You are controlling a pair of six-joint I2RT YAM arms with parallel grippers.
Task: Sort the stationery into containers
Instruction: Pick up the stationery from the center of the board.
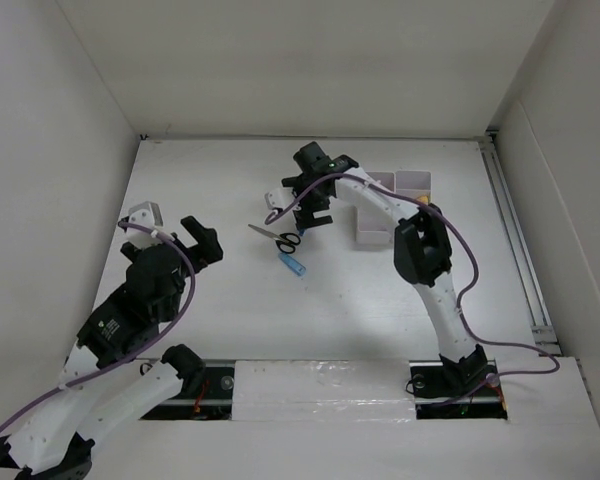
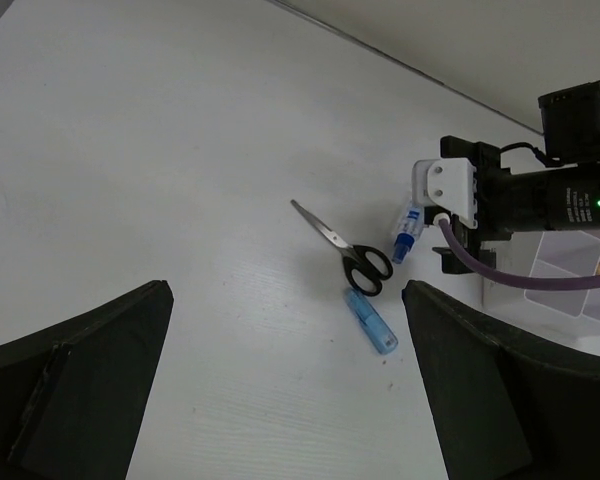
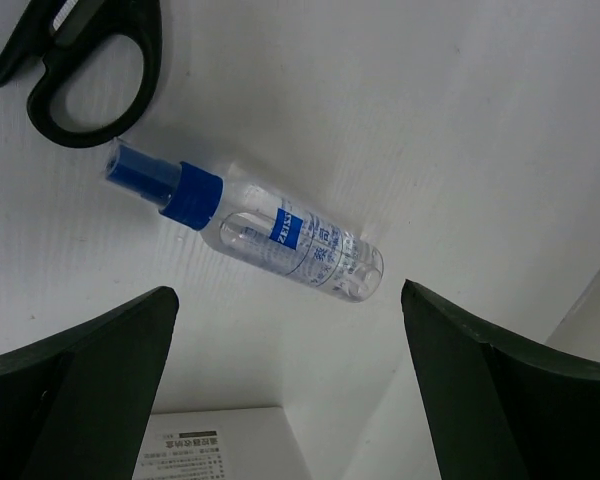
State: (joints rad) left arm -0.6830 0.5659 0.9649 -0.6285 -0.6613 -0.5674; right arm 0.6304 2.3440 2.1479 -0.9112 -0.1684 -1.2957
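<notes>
- Clear plastic blue-capped spray bottle (image 3: 245, 228) lies flat on white desk (image 1: 230, 300), directly under right hand (image 3: 285, 292).
- That right hand wide, empty; bottle's long axis runs almost finger to finger.
- The left hand (image 1: 172, 228): wide too, well apart.

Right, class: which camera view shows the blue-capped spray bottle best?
Right wrist view: the spray bottle lies large and central, blue cap, clear body and label all plain. The left wrist view shows it small, beside the right gripper. In the top external view it cannot be made out.
</notes>
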